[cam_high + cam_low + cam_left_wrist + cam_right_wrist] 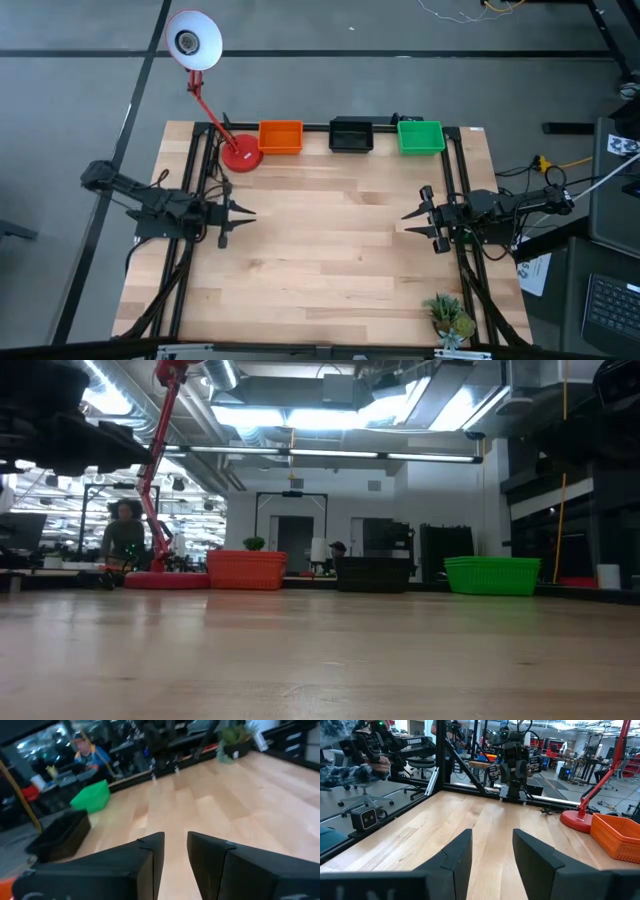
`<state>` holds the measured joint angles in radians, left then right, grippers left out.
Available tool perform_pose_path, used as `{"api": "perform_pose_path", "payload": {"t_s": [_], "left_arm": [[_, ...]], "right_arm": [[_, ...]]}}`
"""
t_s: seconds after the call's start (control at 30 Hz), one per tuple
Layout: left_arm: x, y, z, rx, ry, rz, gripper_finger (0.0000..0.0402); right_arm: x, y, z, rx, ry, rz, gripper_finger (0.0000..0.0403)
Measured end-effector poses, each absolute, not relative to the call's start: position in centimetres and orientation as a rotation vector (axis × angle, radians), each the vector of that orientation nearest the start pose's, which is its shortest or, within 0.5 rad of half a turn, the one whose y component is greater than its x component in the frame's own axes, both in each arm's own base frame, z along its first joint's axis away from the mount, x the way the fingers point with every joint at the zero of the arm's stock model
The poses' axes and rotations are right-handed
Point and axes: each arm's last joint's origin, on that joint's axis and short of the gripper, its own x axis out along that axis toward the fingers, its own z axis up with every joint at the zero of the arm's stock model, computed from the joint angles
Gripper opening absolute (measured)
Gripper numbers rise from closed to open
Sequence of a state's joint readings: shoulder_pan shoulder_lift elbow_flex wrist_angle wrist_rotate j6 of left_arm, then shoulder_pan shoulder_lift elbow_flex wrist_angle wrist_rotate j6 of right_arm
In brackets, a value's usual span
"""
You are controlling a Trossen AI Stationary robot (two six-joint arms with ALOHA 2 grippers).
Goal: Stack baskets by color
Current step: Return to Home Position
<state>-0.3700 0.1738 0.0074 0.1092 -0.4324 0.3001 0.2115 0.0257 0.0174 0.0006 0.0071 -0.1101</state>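
Taking the high view as a clock face centred on the table, the baskets sit in a row along the far edge, grouped by colour. The orange baskets are at 11 o'clock, the black baskets at 12, and the green baskets at 1. Each group is apart from the next. How many are nested in each pile cannot be told.

The lamp has its red base just beside the orange baskets, toward 10 o'clock. A small plant stands at 5 o'clock near the table's corner.

The left gripper hangs at 9 o'clock, pointing toward the centre. Its fingers stand a narrow gap apart and hold nothing. The right gripper hangs at 3 o'clock, facing the left one across the bare middle. Its fingers are parted a little wider and also hold nothing. Both grippers are well apart from all the baskets.

In the low view a person sits beyond the table.
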Motion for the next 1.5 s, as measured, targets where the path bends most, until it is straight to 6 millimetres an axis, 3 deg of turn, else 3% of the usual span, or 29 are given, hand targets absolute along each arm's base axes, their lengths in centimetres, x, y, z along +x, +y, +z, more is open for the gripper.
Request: {"api": "perform_pose_path", "payload": {"t_s": [0.33,0.53,0.73,1.5], "left_arm": [[10.7,-0.4,15.4,0.147,0.146,-0.004,0.0079],[10.7,-0.4,15.4,0.136,0.141,-0.041,0.0077],[9.8,-0.4,17.1,0.170,-0.062,-0.033,0.0079],[9.8,-0.4,16.6,0.061,-0.010,-0.031,0.0080]], "right_arm": [[9.6,2.0,16.7,-0.110,-0.003,0.205,0.0143],[9.6,2.0,16.8,-0.110,-0.004,0.205,0.0143],[9.6,2.0,16.7,-0.110,-0.003,0.205,0.0143],[9.6,2.0,16.8,-0.110,-0.005,0.204,0.0143]]}}
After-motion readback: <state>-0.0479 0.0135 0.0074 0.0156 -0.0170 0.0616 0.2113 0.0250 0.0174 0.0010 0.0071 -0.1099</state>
